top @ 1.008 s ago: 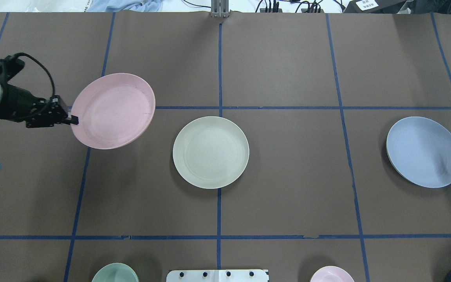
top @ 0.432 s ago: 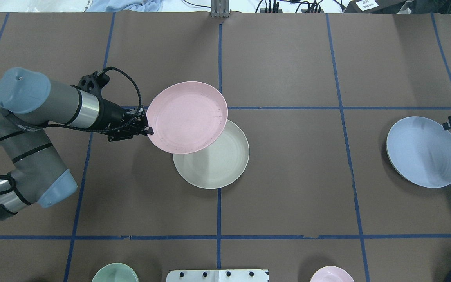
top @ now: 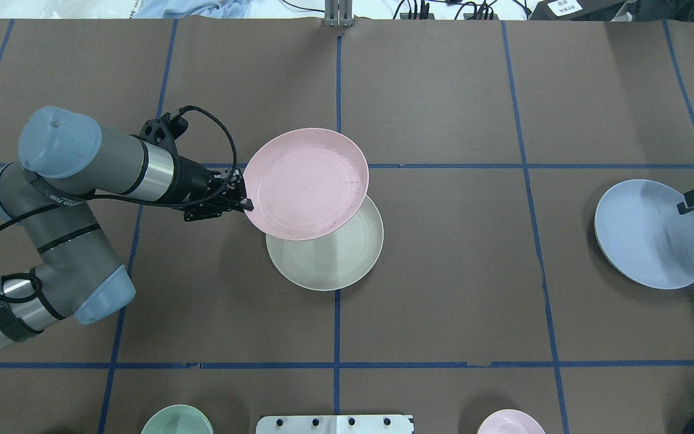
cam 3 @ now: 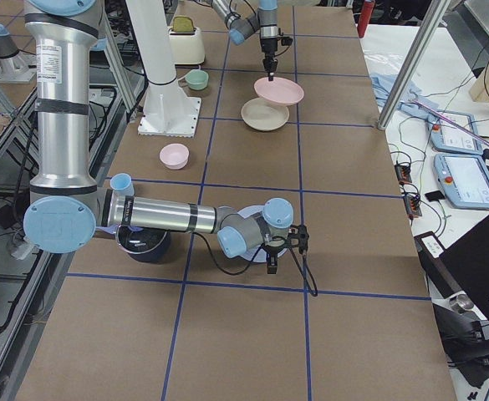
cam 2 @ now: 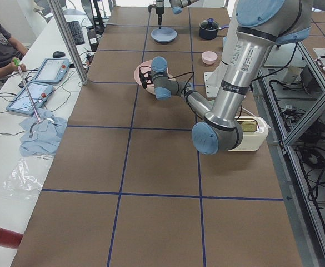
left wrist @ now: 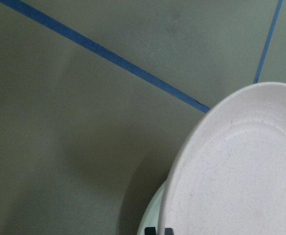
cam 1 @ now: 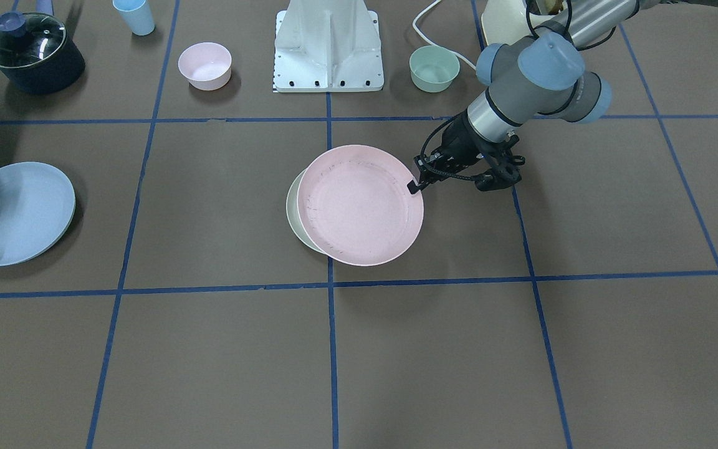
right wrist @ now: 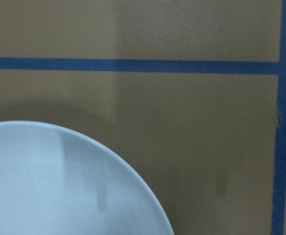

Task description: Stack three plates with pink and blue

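My left gripper (top: 248, 205) is shut on the left rim of the pink plate (top: 306, 184) and holds it tilted in the air. The plate overlaps the far part of the cream plate (top: 335, 259), which lies flat at the table's middle. In the front-facing view the pink plate (cam 1: 362, 212) covers most of the cream plate (cam 1: 293, 215). The blue plate (top: 652, 234) lies at the right. My right gripper (top: 682, 208) is at its right rim, open and holding nothing. The right wrist view shows the blue plate (right wrist: 59, 186) and no fingers.
Along the robot's side stand a small green bowl (cam 1: 434, 68), a small pink bowl (cam 1: 205, 65), a light blue cup (cam 1: 134, 15), a dark lidded pot (cam 1: 32, 51) and the white robot base (cam 1: 329, 47). Blue tape lines grid the brown table.
My left arm has carried the pink plate rightward from the table's left to above the cream plate. My right gripper has come in from the right edge to the blue plate's rim.
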You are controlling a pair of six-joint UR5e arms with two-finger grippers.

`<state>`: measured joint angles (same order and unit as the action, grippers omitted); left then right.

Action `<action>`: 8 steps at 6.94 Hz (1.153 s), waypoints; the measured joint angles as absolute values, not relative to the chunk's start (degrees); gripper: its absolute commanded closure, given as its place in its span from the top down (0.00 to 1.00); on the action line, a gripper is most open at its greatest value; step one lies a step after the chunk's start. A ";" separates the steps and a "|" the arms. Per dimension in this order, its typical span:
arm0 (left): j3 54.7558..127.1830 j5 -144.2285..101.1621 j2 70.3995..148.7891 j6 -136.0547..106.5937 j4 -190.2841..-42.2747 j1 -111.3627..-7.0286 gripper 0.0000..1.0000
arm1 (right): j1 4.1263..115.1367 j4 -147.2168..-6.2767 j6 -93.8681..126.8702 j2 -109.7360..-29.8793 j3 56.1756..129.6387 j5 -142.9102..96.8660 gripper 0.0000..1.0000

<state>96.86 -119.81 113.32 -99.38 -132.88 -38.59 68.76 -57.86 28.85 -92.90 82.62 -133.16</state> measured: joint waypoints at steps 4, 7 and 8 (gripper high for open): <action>96.84 -118.44 113.60 -99.32 -132.89 -36.11 0.00 | 67.37 -57.95 28.76 -93.27 81.05 -133.92 0.00; 96.17 -114.78 113.46 -99.29 -132.81 -33.10 0.00 | 68.36 -57.59 29.32 -93.39 85.18 -139.94 0.00; 95.96 -113.97 113.35 -99.26 -132.81 -32.28 0.58 | 70.02 -57.83 29.46 -93.31 86.41 -142.41 0.00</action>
<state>95.96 -113.97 113.35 -99.26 -132.81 -32.28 70.02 -57.83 29.46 -93.31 86.41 -142.41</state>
